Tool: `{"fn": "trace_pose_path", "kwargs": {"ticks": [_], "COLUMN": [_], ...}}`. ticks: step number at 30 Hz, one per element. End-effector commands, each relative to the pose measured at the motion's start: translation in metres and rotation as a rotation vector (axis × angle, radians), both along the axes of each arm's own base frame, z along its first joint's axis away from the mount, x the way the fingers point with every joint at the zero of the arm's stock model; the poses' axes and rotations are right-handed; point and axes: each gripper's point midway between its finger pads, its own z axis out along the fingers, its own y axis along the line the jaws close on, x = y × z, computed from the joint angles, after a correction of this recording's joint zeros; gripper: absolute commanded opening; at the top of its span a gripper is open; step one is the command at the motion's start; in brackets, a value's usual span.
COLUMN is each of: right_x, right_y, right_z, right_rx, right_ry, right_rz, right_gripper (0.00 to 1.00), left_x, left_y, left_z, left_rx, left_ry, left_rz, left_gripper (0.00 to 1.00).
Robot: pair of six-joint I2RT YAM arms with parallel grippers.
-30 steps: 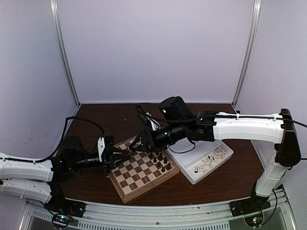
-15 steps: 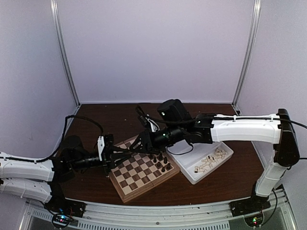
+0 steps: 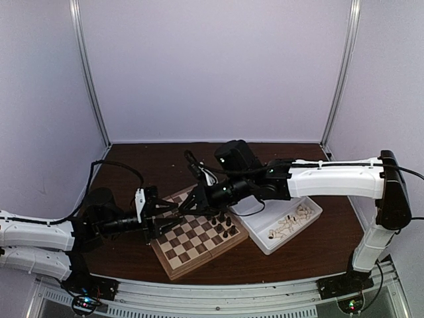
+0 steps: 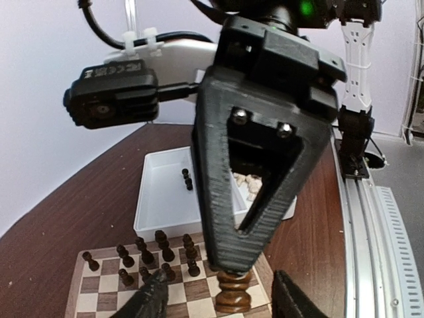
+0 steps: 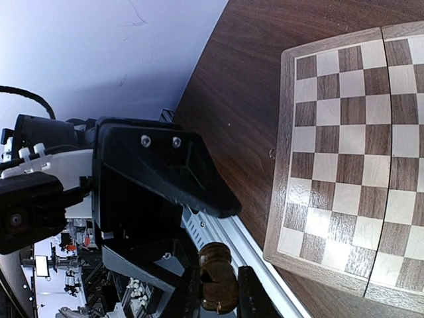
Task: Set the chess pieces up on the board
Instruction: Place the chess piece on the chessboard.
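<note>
Top external view: at the left of the bench (image 3: 136,165), the left tool (image 3: 171,217) reaches in high over the left edge of the board (image 3: 189,248), which lies skewed near the bench's near edge. In the left wrist view its fingers (image 4: 151,301) stand spread apart, with a dark piece still between them. Just to their right, the right tool (image 3: 189,207) hangs over the same board edge, pressed onto the same dark piece (image 5: 215,283), whose turned base shows below the tips. This looks like a hand-over. The right tool should keep its pinch while the left fingers, which have just let go, draw away. Further right, dark chessmen (image 3: 222,224) stand in two rows on the board's right side. Beyond them, toward the bench's right edge, the white tray (image 3: 264,243) holds cream pieces (image 3: 290,224).
</note>
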Motion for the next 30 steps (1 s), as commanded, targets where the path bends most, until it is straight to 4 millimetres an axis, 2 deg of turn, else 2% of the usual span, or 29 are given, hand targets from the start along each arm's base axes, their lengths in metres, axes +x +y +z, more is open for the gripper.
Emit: {"fn": "trace_pose_path", "kwargs": {"ticks": [1, 5, 10, 13, 15, 18, 25, 30], "right_x": [0.004, 0.014, 0.023, 0.024, 0.023, 0.019, 0.012, 0.014], "right_y": [-0.004, -0.021, -0.037, -0.037, -0.033, -0.024, -0.008, -0.006], "right_z": [-0.004, -0.021, -0.041, -0.05, -0.055, -0.066, -0.096, -0.111], "right_rx": [-0.077, -0.268, -0.456, -0.513, -0.537, -0.578, -0.688, -0.736], "right_ry": [-0.071, -0.209, -0.337, -0.378, -0.407, -0.444, -0.518, -0.564], "right_rz": [0.018, 0.013, 0.014, 0.023, 0.035, 0.064, 0.112, 0.103], "right_gripper": [0.07, 0.08, 0.08, 0.08, 0.08, 0.08, 0.1, 0.11], "left_x": [0.002, 0.005, 0.009, 0.025, 0.026, 0.022, 0.02, 0.017], "left_y": [0.006, 0.025, 0.057, 0.095, 0.117, 0.134, 0.148, 0.14], "left_z": [0.008, -0.002, 0.003, 0.002, -0.009, -0.008, -0.008, -0.006], "left_rx": [-0.015, -0.036, -0.091, -0.155, -0.141, -0.124, -0.066, -0.02], "left_ry": [-0.011, 0.077, 0.236, 0.391, 0.484, 0.533, 0.59, 0.612], "left_rz": [0.037, 0.127, 0.275, 0.508, 0.62, 0.688, 0.758, 0.723], "left_gripper": [0.6, 0.76, 0.81, 0.86, 0.86, 0.86, 0.88, 0.93]}}
